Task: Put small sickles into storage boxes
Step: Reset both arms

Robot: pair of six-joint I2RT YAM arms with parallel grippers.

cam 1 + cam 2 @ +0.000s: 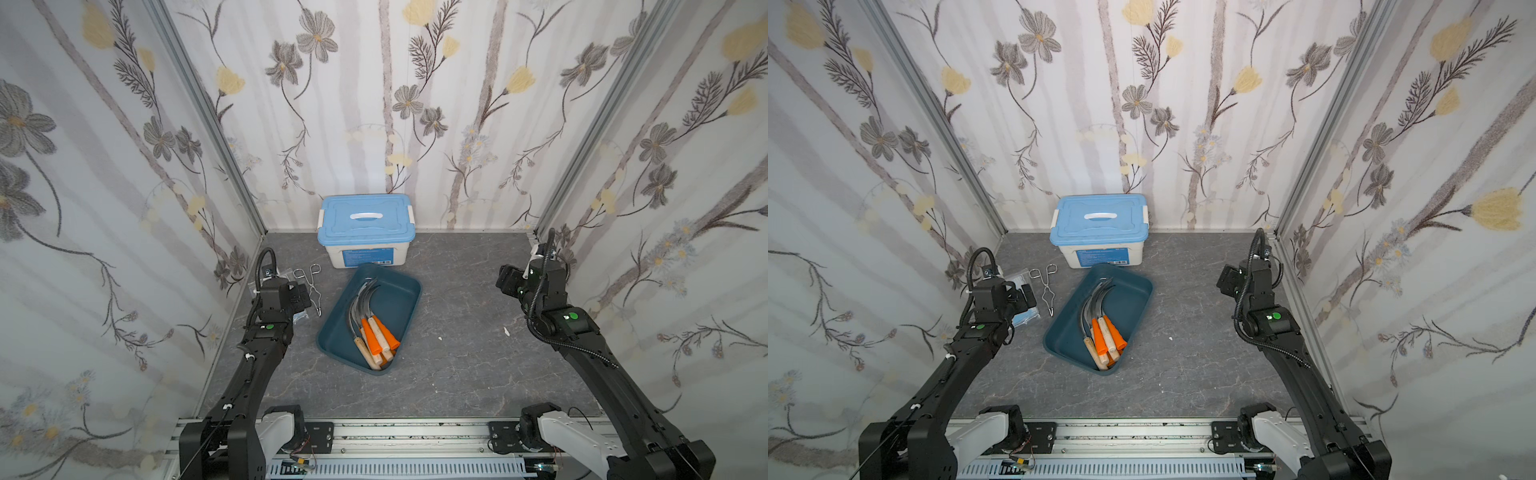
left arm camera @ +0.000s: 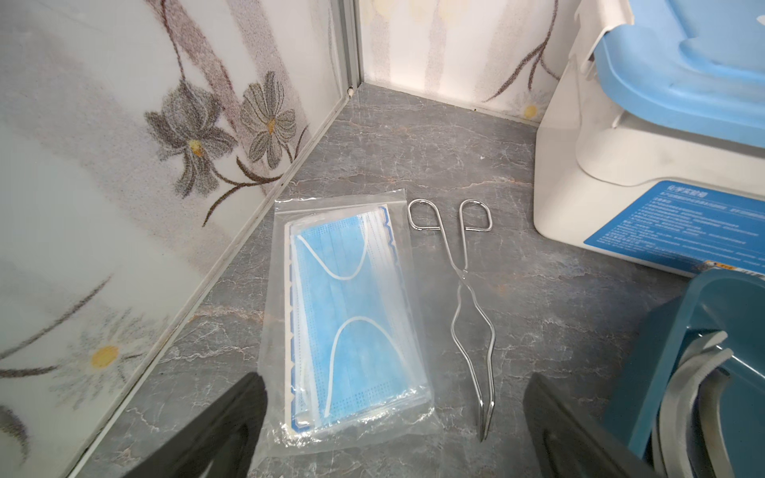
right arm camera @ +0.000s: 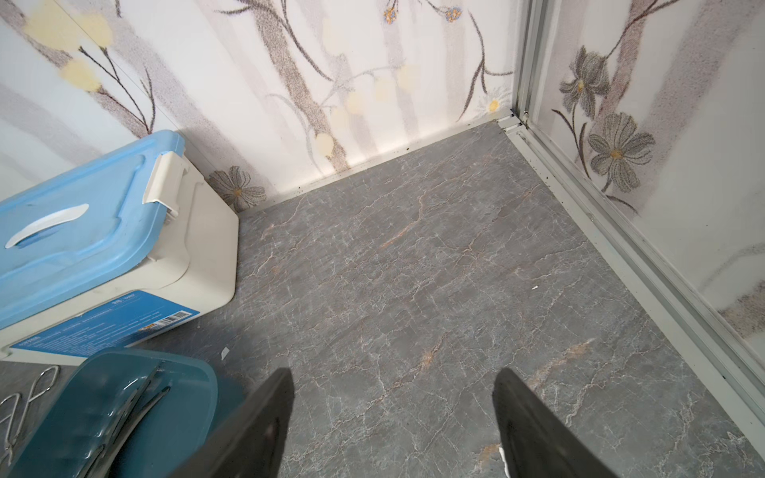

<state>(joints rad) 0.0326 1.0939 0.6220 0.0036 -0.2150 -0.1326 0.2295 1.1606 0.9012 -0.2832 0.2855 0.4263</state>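
small sickles (image 1: 371, 322) piled in teal storage tray (image 1: 397, 301) | left claw (image 2: 393, 385) spread, empty, above bagged face masks (image 2: 352, 314) | right claw (image 3: 393, 374) spread, empty, above grey surface (image 3: 414, 269)

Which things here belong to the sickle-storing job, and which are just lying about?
Part of the job:
- sickles, lying together in the tray
- teal tray

Just lying about:
- lidded white box, behind the tray
- wire tongs
- bagged face masks, beside the tongs
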